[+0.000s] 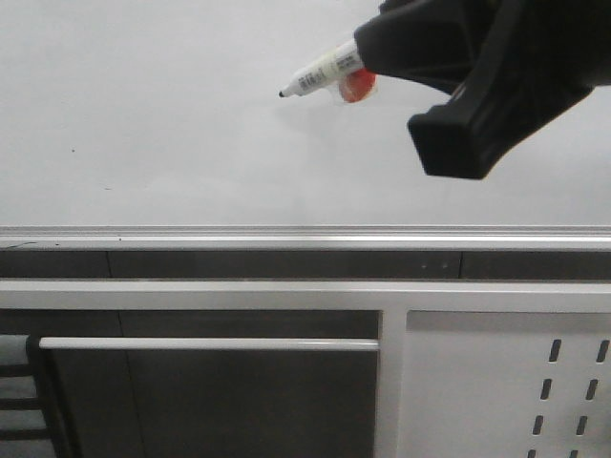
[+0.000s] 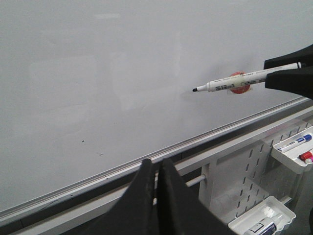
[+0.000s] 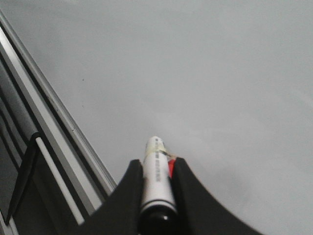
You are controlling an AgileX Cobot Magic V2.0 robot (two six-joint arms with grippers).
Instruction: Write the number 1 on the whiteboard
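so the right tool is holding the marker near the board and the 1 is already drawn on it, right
Not quite. The right tool does hold the marker with its tip near the whiteboard, but no 1 is drawn yet. The front view and the left wrist view show only bare white surface with a few small dark specks, no stroke.

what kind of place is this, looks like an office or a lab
Probably a lab or test bench rather than a lived-in office: a large glossy white whiteboard in a silver frame, a white perforated metal panel below it, and white clip-on marker trays.
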